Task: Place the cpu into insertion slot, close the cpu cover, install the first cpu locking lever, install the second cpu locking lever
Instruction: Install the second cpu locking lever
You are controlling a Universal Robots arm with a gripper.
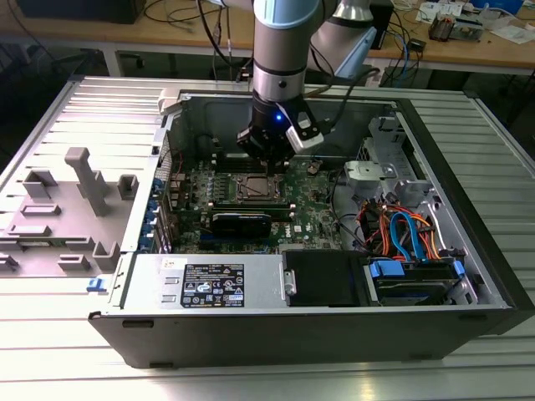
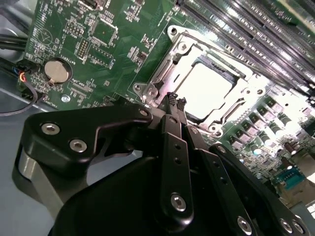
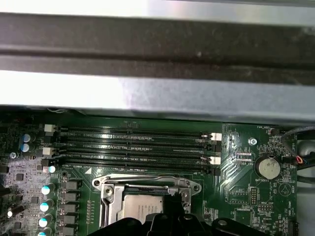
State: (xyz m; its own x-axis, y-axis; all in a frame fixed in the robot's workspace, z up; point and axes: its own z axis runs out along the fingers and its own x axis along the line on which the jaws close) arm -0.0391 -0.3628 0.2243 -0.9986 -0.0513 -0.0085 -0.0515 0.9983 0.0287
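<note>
Gripper (image 2: 176,101) hangs low inside the open computer case (image 1: 468,276), fingertips drawn together to a narrow tip with nothing between them, just beside the near edge of the insertion slot (image 2: 209,86) in the second wrist view.

The cpu (image 2: 205,89) lies flat in the slot, its pale metal top catching glare. The cpu cover (image 3: 113,189) appears down around it as a silver frame, though whether the levers are latched I cannot tell.

Handling, as judgement: chip light, stiff, smooth-topped and fragile underneath, best taken by its edges. Cover is thin sheet metal, springy; press on the frame, not the window.

Writing: black label (image 1: 213,285) on the power supply in the exterior view and small board print near the coin cell (image 3: 269,167). None read off.
</note>
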